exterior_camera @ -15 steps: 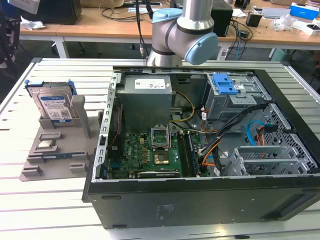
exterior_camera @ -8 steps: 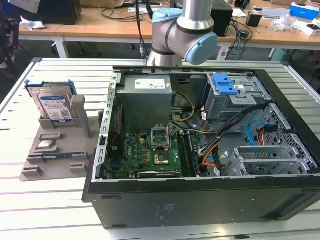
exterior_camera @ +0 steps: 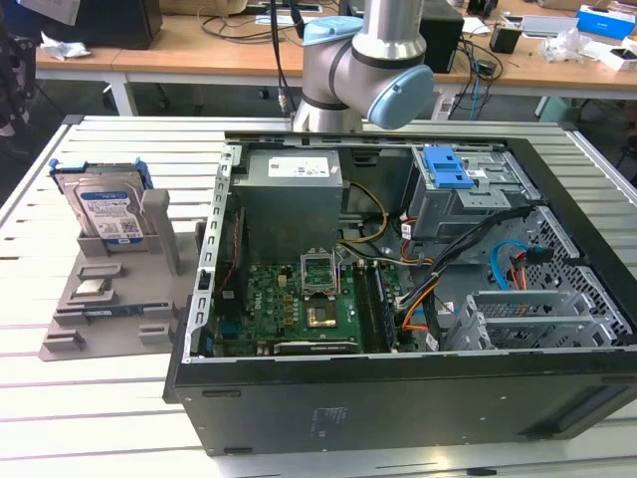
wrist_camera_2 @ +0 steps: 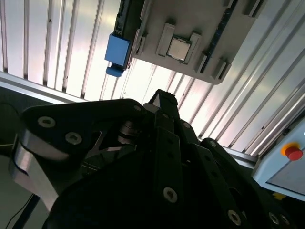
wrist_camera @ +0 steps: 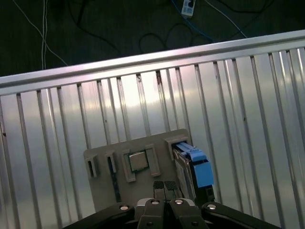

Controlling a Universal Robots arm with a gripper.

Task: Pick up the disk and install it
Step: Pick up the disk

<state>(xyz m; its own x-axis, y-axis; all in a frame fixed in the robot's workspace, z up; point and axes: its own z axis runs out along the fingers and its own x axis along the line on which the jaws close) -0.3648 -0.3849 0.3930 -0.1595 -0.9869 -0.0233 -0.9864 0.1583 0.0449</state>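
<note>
- The disk [exterior_camera: 107,214] is standing on edge in a grey holder [exterior_camera: 129,287] on the slatted table [exterior_camera: 119,418], at the exterior view's left. It is carrying a white-and-blue label and a blue frame.
- In the first wrist view the gripper [wrist_camera: 164,185] is hovering over the holder's edge, jaws pressed together and gripping nothing.
- There the disk [wrist_camera: 193,164] is sitting just beyond the jaws and off to one side, clear of them.
- A chip [wrist_camera: 138,162] is lying flat in a nearby pocket, more nearly in line with the jaws.
- In the second wrist view the disk [wrist_camera_2: 117,53] is showing past the gripper, apart from it.
- On the exterior view's right of the holder, an open case [exterior_camera: 398,383] is lying on its side, housing a grey box [exterior_camera: 294,194] with a white sticker and a blue latch plate [exterior_camera: 453,167].
- The arm [exterior_camera: 363,70] is rising behind the case.
</note>
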